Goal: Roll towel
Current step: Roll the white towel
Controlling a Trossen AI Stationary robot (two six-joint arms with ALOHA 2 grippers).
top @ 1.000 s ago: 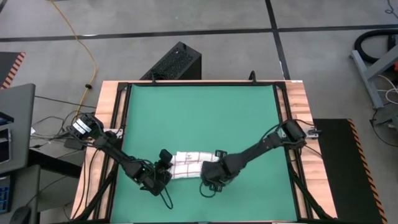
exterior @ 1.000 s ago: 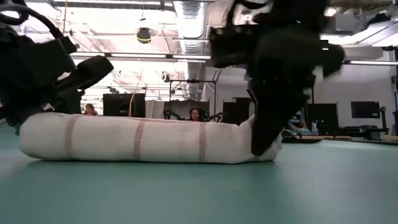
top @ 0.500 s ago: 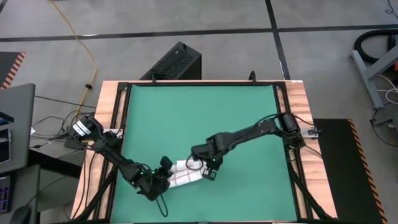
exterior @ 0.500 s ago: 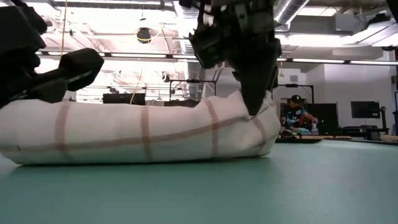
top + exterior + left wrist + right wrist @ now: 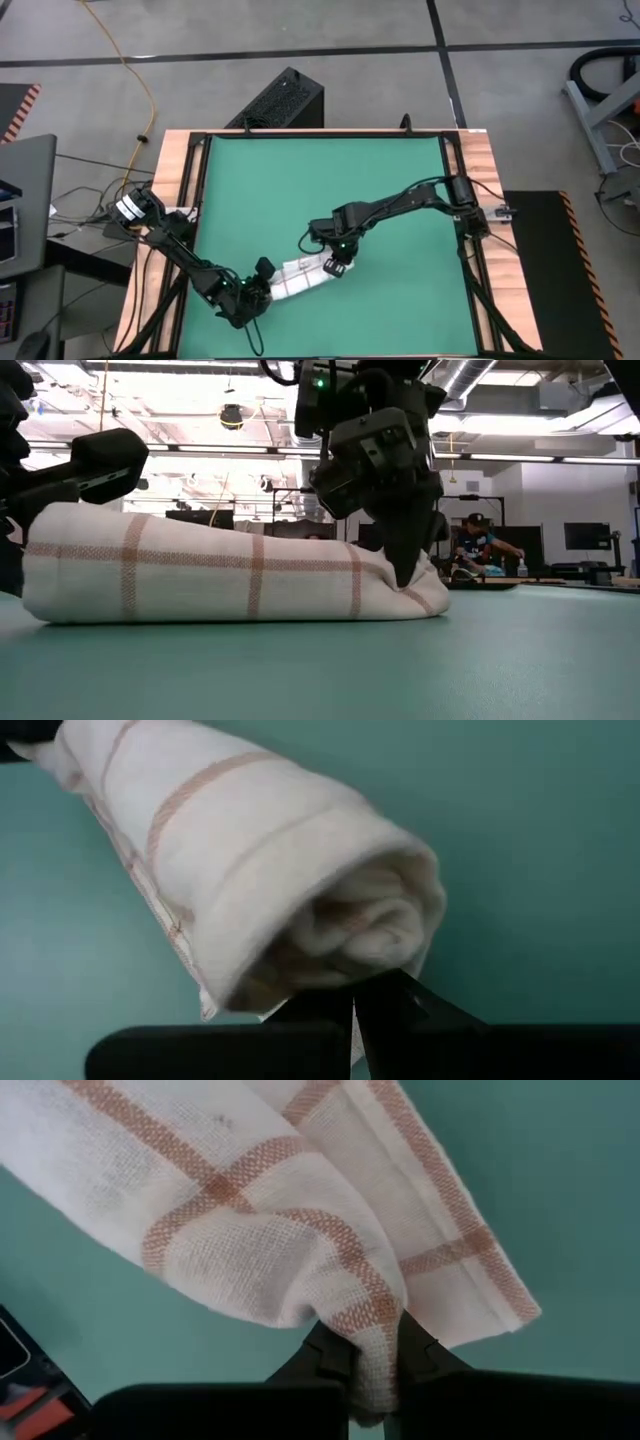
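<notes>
Both arms' fingers (image 5: 365, 1365) pinch opposite ends of the rolled towel (image 5: 300, 277).

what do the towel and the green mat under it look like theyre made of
Towel: looks like thin woven cloth, probably cotton; the weave shows in the right wrist view, white with red-brown grid lines, matte, soft enough to roll and crease. Green mat: smooth, even teal-green sheet, perhaps rubber or vinyl; slightly glossy in the low view, no visible weave. Exact material is unclear.

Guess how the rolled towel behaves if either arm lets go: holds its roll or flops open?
The towel is thin woven cloth, so likely floppy and light. A loose corner already splays flat at the right gripper, so that end probably unrolls. It looks unlikely to slide.
</notes>
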